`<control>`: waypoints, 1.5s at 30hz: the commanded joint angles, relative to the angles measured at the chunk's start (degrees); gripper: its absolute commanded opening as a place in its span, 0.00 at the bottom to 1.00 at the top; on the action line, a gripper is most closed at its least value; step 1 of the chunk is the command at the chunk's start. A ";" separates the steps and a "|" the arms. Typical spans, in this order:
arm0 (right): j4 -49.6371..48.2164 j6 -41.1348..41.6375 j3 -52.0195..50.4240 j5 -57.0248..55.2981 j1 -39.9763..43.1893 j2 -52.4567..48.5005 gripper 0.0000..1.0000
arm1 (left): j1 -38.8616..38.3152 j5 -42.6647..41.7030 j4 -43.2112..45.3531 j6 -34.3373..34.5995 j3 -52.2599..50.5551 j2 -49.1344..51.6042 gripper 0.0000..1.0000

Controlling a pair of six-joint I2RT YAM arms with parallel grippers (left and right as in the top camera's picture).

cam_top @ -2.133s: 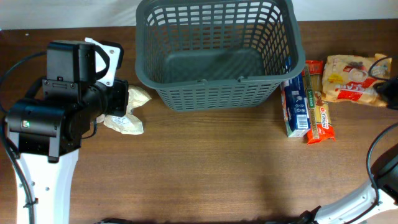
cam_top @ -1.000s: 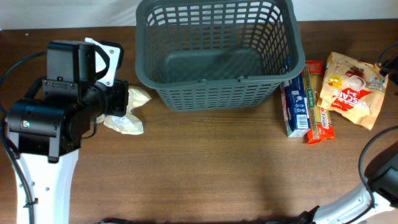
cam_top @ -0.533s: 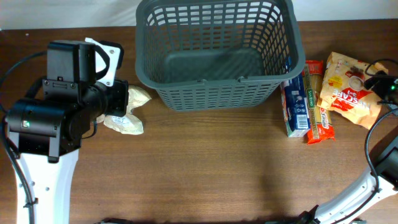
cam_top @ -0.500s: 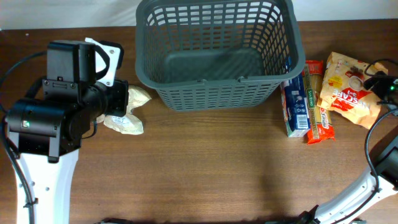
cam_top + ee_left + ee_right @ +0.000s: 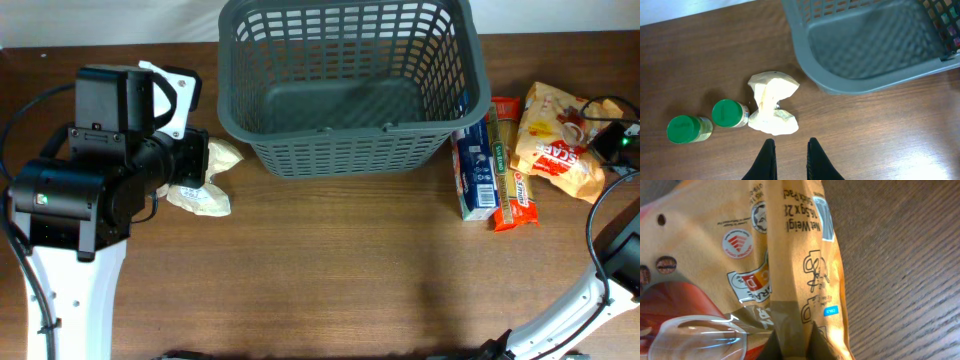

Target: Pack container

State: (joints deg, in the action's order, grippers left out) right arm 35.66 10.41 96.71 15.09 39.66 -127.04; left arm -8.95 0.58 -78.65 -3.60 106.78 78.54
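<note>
The container (image 5: pixel 350 152), a large dark grey lattice basket, stands at the table's far middle; its near wall (image 5: pixel 807 60) also shows in the left wrist view. A tan coffee pouch (image 5: pixel 553 135) lies to its right, past two packets. My right gripper (image 5: pixel 612 140) is at the pouch's right edge, and in the right wrist view it (image 5: pixel 794 329) is shut on a fold of the pouch (image 5: pixel 740 255). My left gripper (image 5: pixel 790 142) hovers shut and holds nothing, just short of a crumpled white bag (image 5: pixel 771 102) left of the basket.
Two green-lidded jars (image 5: pixel 727 113) (image 5: pixel 685 129) stand left of the white bag (image 5: pixel 205 182). A blue box (image 5: pixel 477 170) and a red-orange packet (image 5: pixel 513 170) lie between the basket and the pouch. The right arm's cable runs along the table's right edge.
My right gripper has closed on the coffee pouch, which has been lowered and turned, its right side swinging toward the front. The left arm, basket and other items have not moved.
</note>
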 commanded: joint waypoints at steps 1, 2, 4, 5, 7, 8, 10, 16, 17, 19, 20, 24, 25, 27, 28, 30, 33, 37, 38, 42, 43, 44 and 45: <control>2.10 -0.42 -1.01 -0.09 -1.07 -3.52 0.04 | 0.22 -0.87 -0.02 0.37 0.20 0.09 0.06; 2.16 -0.42 -1.01 -0.09 -1.07 -3.52 0.04 | 0.22 -0.85 -0.02 0.37 0.20 0.09 0.06; 2.34 -0.37 -1.01 -0.07 -1.03 -3.52 0.04 | 0.22 -0.87 -0.02 0.37 0.20 0.09 0.06; 2.51 0.09 -1.01 -0.09 -1.01 -3.52 0.04 | 0.22 -0.85 -0.02 0.37 0.20 0.09 0.06; 2.78 1.07 -1.01 0.70 -0.87 -3.48 0.04 | 0.22 -0.87 -0.02 0.37 0.20 0.09 0.06; 2.75 1.07 -0.98 1.77 -0.74 -3.39 0.04 | 0.22 -0.87 -0.02 0.37 0.20 0.09 0.06; 2.71 1.07 -0.94 5.29 -0.42 -2.82 0.04 | 0.22 -0.85 -0.04 0.37 0.20 0.09 0.06; 2.95 1.07 0.85 10.43 0.59 1.40 0.04 | 0.22 -0.87 -0.02 0.35 0.20 0.09 0.06; 2.99 1.05 1.16 10.43 0.59 2.27 0.04 | 0.22 -0.85 -0.02 0.35 0.20 0.09 0.06; 2.93 1.03 1.60 10.40 0.59 4.48 0.04 | 0.22 -0.85 -0.02 0.35 0.20 0.09 0.06; 2.93 1.03 1.90 10.43 0.59 5.53 0.04 | 0.22 -0.85 -0.02 0.37 0.20 0.09 0.06; 2.38 1.03 2.91 10.43 0.59 9.75 0.04 | 0.22 -0.85 -0.02 0.35 0.20 0.09 0.06; 1.95 1.03 3.02 10.40 0.59 10.67 0.04 | 0.22 -0.85 0.00 0.35 0.20 0.09 0.06; 1.09 1.05 3.02 10.38 0.59 12.20 0.04 | 0.22 -0.85 -0.02 0.35 0.20 0.09 0.06; 0.92 1.05 3.02 10.38 0.59 12.83 0.04 | 0.22 -0.85 -0.02 0.35 0.20 0.09 0.06; 0.70 1.03 3.02 10.36 0.59 13.57 0.04 | 0.22 -0.85 -0.02 0.35 0.20 0.09 0.06; 0.85 1.03 2.99 10.16 0.59 13.64 0.04 | 0.22 -0.85 -0.02 0.35 0.20 0.09 0.06; 0.35 1.03 2.99 9.92 0.28 13.42 0.04 | 0.22 -0.85 -0.04 0.35 0.20 0.09 0.06; 0.28 1.03 2.99 9.75 0.09 13.42 0.04 | 0.22 -0.85 -0.04 0.35 0.20 0.09 0.06; 0.33 1.05 2.93 8.35 -1.29 13.38 0.11 | 0.22 -0.85 -0.04 0.35 0.20 0.09 0.06; 0.59 1.03 2.93 6.16 -1.92 13.31 0.37 | 0.22 -0.85 -0.04 0.35 0.20 0.09 0.06; 0.68 1.03 2.80 2.82 -2.62 13.14 0.47 | 0.22 -0.85 -0.02 0.35 0.20 0.09 0.06; 0.76 1.03 2.64 0.07 -3.21 12.94 0.56 | 0.22 -0.85 -0.04 0.35 0.20 0.09 0.06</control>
State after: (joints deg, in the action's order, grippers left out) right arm 36.07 11.75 99.31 22.39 38.76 -113.73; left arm -8.95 0.56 -78.65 -3.57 106.78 78.54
